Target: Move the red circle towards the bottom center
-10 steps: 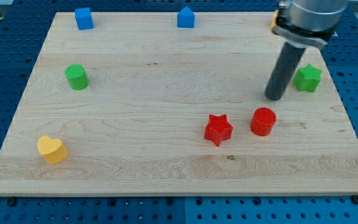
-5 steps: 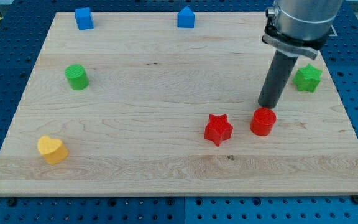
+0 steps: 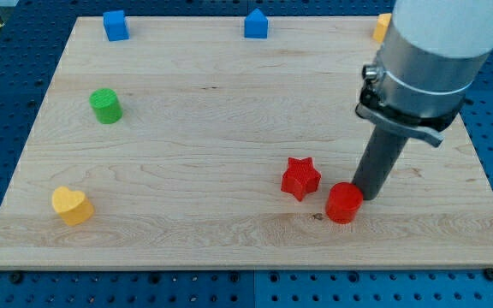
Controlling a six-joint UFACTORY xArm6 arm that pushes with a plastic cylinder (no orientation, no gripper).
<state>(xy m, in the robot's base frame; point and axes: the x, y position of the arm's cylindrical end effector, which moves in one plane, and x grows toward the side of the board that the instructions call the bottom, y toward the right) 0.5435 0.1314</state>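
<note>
Step in hand, as I judge it: pushing the red circle [image 3: 343, 204] down-left toward bottom centre; it sits near the board's [image 3: 229, 248] near edge but right of centre, so not there yet. Next move prob. calls for a push mostly leftward, w/ contact kept on the circle's right side and passing below the red star [image 3: 300, 178].

My tip [image 3: 365, 196] touches the circle's upper right. No gripper, just a rod, nothing held.

Farther off: yellow heart [image 3: 71, 205] at left, green cylinder [image 3: 105, 105], two blue blocks [image 3: 115, 25] at far edge.
</note>
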